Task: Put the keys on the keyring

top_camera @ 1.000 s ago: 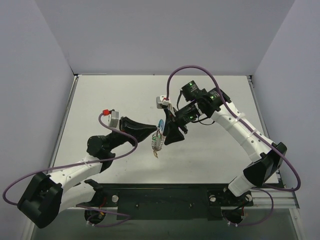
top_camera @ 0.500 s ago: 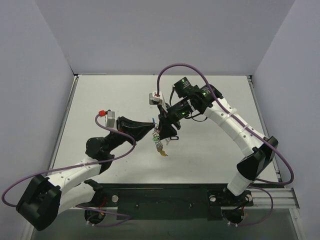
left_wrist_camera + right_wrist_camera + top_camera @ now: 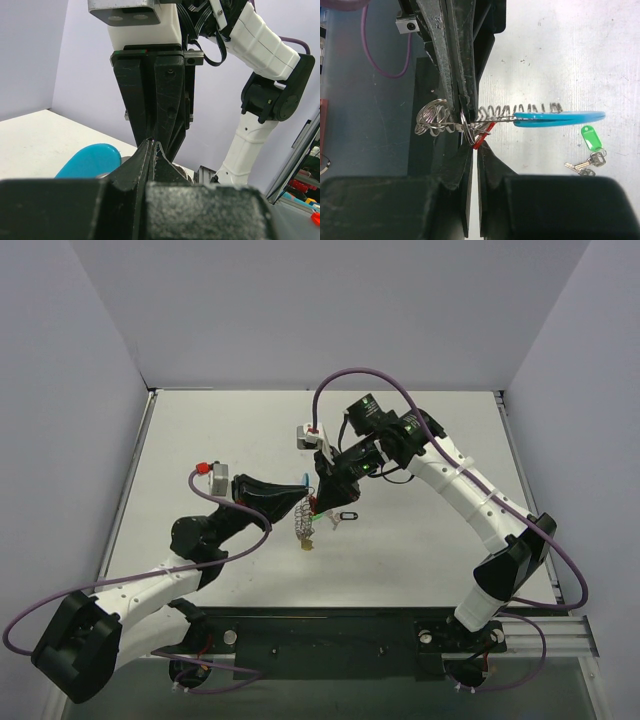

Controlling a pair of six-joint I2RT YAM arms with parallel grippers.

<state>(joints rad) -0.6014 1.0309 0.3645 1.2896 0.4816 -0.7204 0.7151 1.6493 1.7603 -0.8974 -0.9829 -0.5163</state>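
On the white table (image 3: 545, 50), lower right, lies a green-tagged key (image 3: 590, 137). Mid-frame, left gripper (image 3: 461, 111) clenches the keyring (image 3: 495, 116), a silvery coil with blue tag; right gripper (image 3: 476, 145) pinches the red-tagged key (image 3: 484, 134).

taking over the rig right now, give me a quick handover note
Grippers: left gripper shut on the keyring chain; right gripper shut, pinching the red key by its tag, right at the chain.
Things: green key and black key lie loose on the table.
Done: no key clearly on; cannot tell if the red one is threaded.
Left: finish red, then green and black.
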